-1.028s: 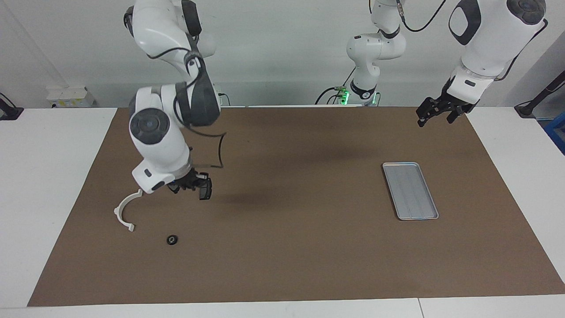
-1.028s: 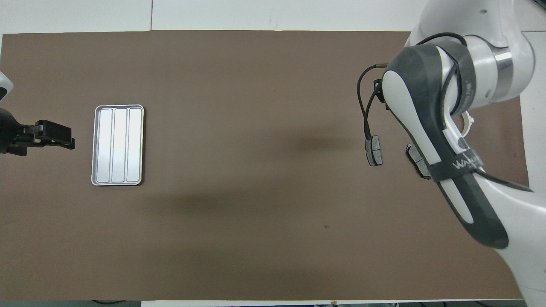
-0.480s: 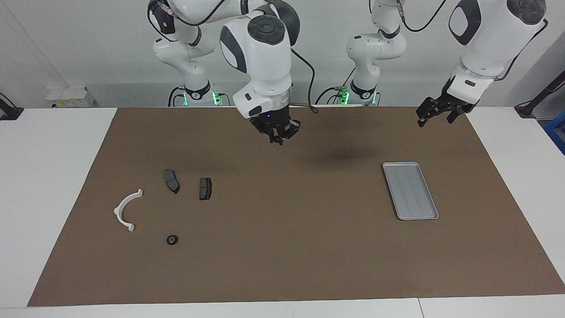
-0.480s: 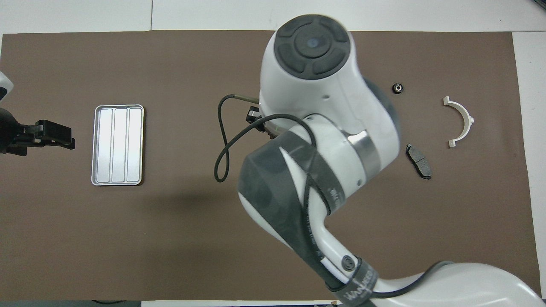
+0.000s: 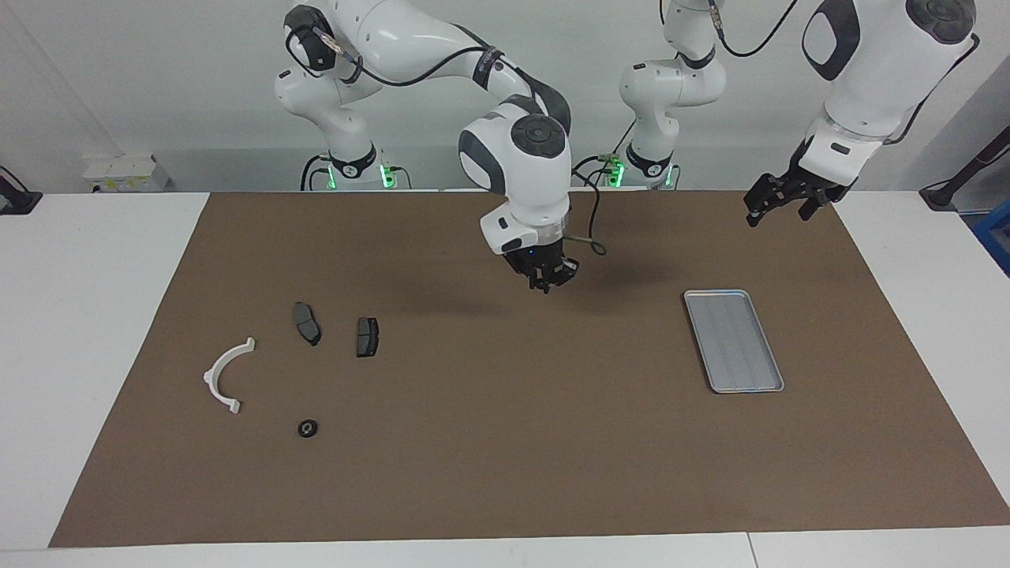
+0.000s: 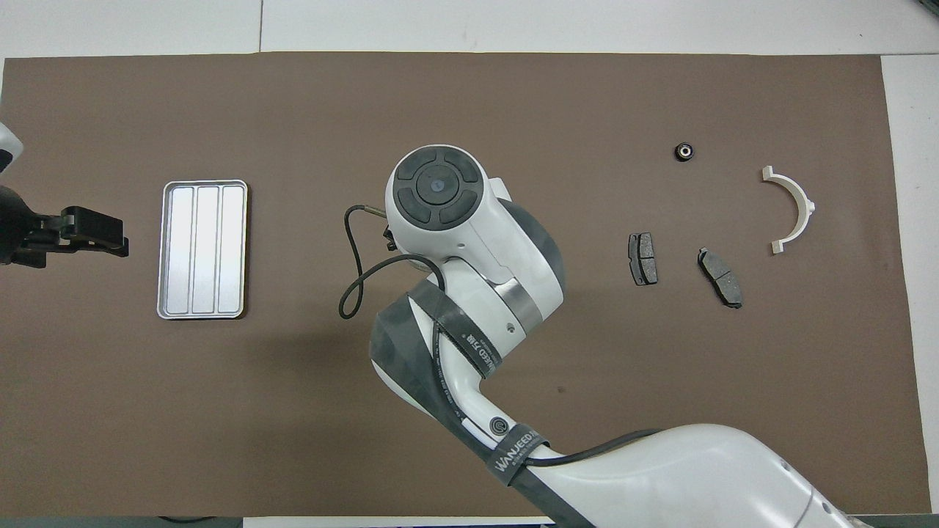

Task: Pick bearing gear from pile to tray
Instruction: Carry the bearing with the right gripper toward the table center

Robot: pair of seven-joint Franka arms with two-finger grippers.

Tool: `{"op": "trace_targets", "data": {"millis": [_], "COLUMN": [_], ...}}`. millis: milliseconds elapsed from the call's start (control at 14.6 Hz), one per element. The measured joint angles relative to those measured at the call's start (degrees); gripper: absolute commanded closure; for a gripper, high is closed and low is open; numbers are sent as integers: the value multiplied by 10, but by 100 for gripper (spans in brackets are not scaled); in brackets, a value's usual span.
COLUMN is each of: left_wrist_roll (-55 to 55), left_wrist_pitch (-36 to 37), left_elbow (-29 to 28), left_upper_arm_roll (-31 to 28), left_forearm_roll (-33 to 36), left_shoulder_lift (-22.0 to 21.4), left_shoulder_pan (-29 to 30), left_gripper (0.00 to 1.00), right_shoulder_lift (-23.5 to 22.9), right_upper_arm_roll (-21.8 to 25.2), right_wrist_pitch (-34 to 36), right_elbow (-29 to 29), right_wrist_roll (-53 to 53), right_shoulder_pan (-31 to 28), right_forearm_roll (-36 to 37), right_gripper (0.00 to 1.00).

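Note:
The pile lies toward the right arm's end of the mat. It holds a white curved bracket (image 5: 223,377) (image 6: 792,209), two dark brake pads (image 5: 307,323) (image 5: 367,336) and a small black round bearing gear (image 5: 307,427) (image 6: 684,152). The silver tray (image 5: 733,339) (image 6: 202,249) lies bare toward the left arm's end. My right gripper (image 5: 546,282) hangs shut over the mat's middle, between pile and tray. I cannot see whether anything sits between its fingertips. The overhead view hides it under its own arm. My left gripper (image 5: 777,205) (image 6: 99,236) waits open in the air beside the tray.
A brown mat (image 5: 505,473) covers most of the white table. The right arm's cable loops beside its wrist (image 6: 352,279). Bare mat stretches between the tray and the pile.
The right arm swung away from the pile, across the mat toward the tray, and has come lower over the middle. The brake pads it covered now show. The left arm has not moved.

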State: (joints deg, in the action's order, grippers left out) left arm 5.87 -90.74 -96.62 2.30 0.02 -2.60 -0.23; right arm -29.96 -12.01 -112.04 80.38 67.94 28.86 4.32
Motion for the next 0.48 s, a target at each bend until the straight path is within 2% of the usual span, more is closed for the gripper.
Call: {"op": "trace_targets", "data": {"millis": [274,480], "left_wrist_roll": [0,0], "left_wrist_pitch": [0,0], "left_elbow": [0,0], "left_upper_arm_roll": [0,0], "left_forearm_roll": [0,0], "left_shoulder_lift": [0,0], "left_shoulder_pan": [0,0], "left_gripper": [0,0], "right_shoulder_lift": [-67,-92], "right_upper_arm_roll": [0,5], "right_wrist_pitch": [-85,-122], "right_elbow": [10,18], "right_wrist_roll": [56,57], "right_shoulder_pan": [20,20], "right_forearm_roll": [54,66], "right_gripper": [100,100]}}
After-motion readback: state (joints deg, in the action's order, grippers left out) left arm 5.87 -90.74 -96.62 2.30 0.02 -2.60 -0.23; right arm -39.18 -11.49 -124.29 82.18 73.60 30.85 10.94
